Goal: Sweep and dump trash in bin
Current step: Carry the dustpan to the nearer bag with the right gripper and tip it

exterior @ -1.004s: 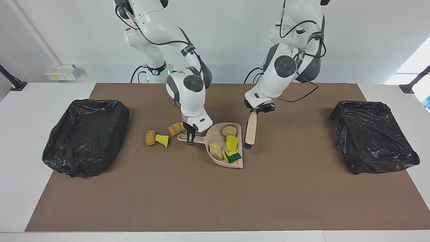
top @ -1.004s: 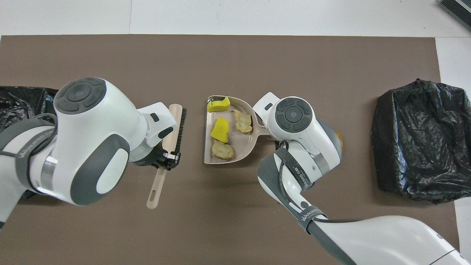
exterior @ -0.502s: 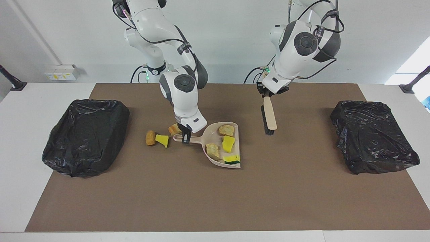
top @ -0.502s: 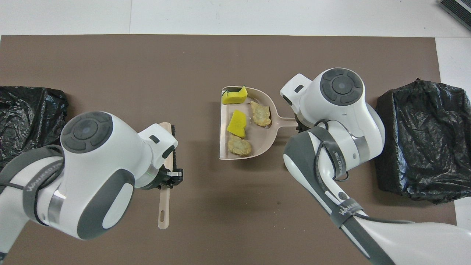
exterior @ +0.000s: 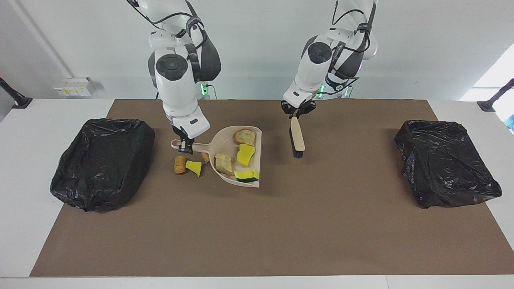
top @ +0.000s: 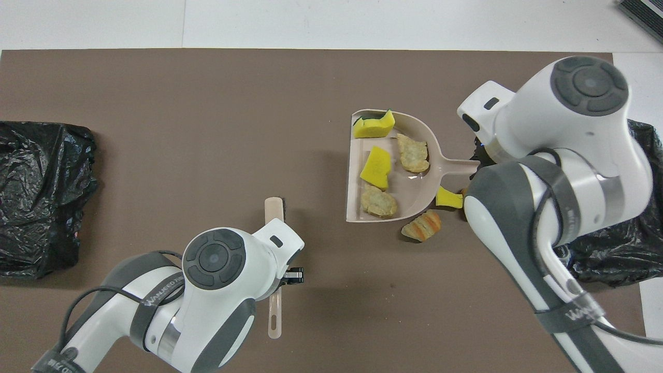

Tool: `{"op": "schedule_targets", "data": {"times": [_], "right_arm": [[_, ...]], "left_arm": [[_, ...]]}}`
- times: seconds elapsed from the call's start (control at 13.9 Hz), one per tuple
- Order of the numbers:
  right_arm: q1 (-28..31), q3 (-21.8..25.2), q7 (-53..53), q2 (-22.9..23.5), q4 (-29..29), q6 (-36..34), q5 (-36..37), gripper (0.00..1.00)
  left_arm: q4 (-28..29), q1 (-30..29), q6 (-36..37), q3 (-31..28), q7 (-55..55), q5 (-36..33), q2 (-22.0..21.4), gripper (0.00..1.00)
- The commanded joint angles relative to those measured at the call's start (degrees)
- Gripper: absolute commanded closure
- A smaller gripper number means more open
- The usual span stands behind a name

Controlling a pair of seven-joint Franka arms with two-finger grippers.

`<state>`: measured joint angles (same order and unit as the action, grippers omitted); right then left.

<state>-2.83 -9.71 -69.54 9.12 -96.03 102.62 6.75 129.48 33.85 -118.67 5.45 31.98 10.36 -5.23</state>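
Four scraps [exterior: 239,154] ride the raised dustpan [exterior: 257,154]; three [exterior: 188,164] lie mid-bench [exterior: 281,233] (unswept); right pincer [exterior: 185,147] clamps its handle, left pincer [exterior: 296,116] the brush [exterior: 297,138].

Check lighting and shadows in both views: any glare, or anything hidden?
Facing view: even light, glossy highlights on the black bin bags, window glare at one edge. Overhead view: the right arm's white wrist hides the dustpan handle's end and part of a bag; soft arm shadows on the brown mat.
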Motion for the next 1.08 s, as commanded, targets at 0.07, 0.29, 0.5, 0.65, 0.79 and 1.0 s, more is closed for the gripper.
{"op": "schedule_targets", "data": {"times": [0.07,0.29,0.5,0.65,0.79,1.0], "right_arm": [[6.06,-0.4,-2.53,-4.98,0.14,-2.77,-0.95,1.0],[11.33,-0.23,-10.05,-6.21,0.23,-4.71,-0.51,1.0],[16.78,0.82,-18.32,-6.39,0.23,-4.8,-0.33,1.0],[19.86,1.18,-23.42,-6.39,0.23,-4.8,0.28,1.0],[22.59,1.18,-27.13,-6.74,0.14,-4.54,2.47,1.0],[26.46,1.09,-30.65,-7.45,-0.3,-3.66,5.72,1.0]], "left_arm": [[2.88,2.1,-2.79,-0.96,2.73,0.62,0.39,1.0],[3.49,2.45,-4.03,-0.88,3.53,0.62,0.49,1.0],[3.5,2.54,-6.13,-0.88,3.27,0.62,2.59,1.0],[3.5,2.54,-6.4,-0.88,3.01,0.62,2.68,1.0],[3.67,2.63,-6.84,-0.88,1.95,0.62,2.68,1.0],[4.02,2.63,-7.01,-0.88,1.68,0.71,2.86,1.0]]}}
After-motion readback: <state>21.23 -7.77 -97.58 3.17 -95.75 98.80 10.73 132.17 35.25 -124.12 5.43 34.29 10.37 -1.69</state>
